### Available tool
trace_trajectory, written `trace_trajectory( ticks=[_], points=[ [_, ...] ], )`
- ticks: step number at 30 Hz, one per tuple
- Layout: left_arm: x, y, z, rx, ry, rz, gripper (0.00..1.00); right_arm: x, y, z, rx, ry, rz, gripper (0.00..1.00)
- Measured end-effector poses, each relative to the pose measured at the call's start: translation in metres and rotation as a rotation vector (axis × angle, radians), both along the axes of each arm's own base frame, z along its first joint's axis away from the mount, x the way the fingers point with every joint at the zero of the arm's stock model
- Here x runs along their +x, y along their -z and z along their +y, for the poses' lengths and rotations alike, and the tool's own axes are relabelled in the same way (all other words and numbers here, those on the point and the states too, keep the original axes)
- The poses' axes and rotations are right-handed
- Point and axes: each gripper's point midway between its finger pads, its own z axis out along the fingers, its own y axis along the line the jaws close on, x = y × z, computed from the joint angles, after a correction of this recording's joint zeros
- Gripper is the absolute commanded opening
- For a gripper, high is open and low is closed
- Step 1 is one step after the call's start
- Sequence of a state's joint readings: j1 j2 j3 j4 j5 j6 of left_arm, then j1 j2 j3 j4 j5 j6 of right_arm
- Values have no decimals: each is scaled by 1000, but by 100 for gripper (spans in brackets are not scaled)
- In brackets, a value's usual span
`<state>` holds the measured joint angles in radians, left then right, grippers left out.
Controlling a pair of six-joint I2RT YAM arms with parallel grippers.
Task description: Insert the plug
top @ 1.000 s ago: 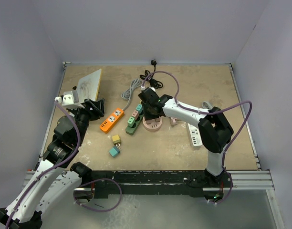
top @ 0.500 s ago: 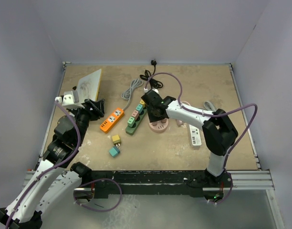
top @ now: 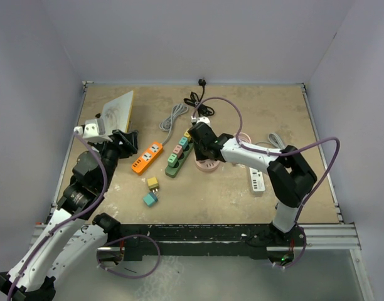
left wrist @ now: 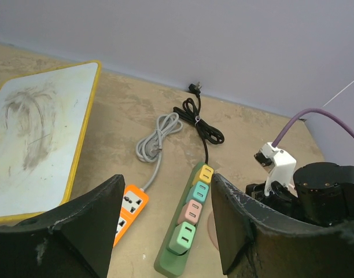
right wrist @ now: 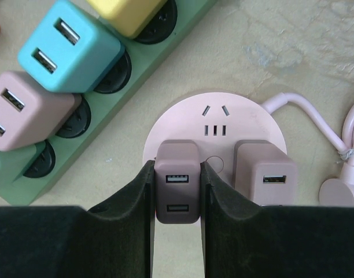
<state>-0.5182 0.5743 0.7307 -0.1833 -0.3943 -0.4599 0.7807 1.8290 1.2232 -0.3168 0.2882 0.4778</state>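
Right hand [right wrist: 177, 174] clamps brown plug [right wrist: 177, 194] on pink socket [right wrist: 249, 119] — neighbour plug [right wrist: 264, 176] alongside; left hand [left wrist: 165, 184] gapes empty.

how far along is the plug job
Done: one pink adapter sits in the round pink socket. In hand: the right tool is shut on a mauve adapter, held at the same socket beside the first. I cannot tell whether it is fully seated. Left: press it home if needed, then let go.

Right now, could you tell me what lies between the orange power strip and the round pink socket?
The green power strip, shown in the top view.
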Motion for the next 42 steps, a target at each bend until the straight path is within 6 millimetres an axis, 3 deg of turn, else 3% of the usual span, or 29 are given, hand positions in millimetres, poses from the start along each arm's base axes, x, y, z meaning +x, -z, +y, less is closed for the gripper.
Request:
trace_trajectory(
  ticks=[4,8,11,14,17,23,27,33,38,42],
  points=[
    [2,2,-1,5,-1,8,58,5,-2,1,36,16,-50,0],
    [4,6,-2,12,0,20,58,8,-18,4,81,21,-84,32],
    [6,9,-3,17,0,30,58,3,-21,-2,80,25,-59,47],
    [7,11,-4,20,0,39,59,-7,-25,-9,61,22,-21,55],
    [10,16,-6,19,1,55,62,-7,-45,-7,89,14,-30,59],
    [14,36,-17,-4,24,136,62,-2,-106,3,223,-4,-136,60],
    [13,66,-26,-13,46,255,57,-3,-122,4,273,-4,-175,59],
    [6,134,-38,23,80,478,54,-7,-112,10,321,-12,-169,58],
    [-13,202,-46,48,75,707,55,-9,-108,19,372,-38,-162,58],
    [-36,232,-51,78,42,828,59,-12,-100,21,384,-53,-152,59]
  ],
)
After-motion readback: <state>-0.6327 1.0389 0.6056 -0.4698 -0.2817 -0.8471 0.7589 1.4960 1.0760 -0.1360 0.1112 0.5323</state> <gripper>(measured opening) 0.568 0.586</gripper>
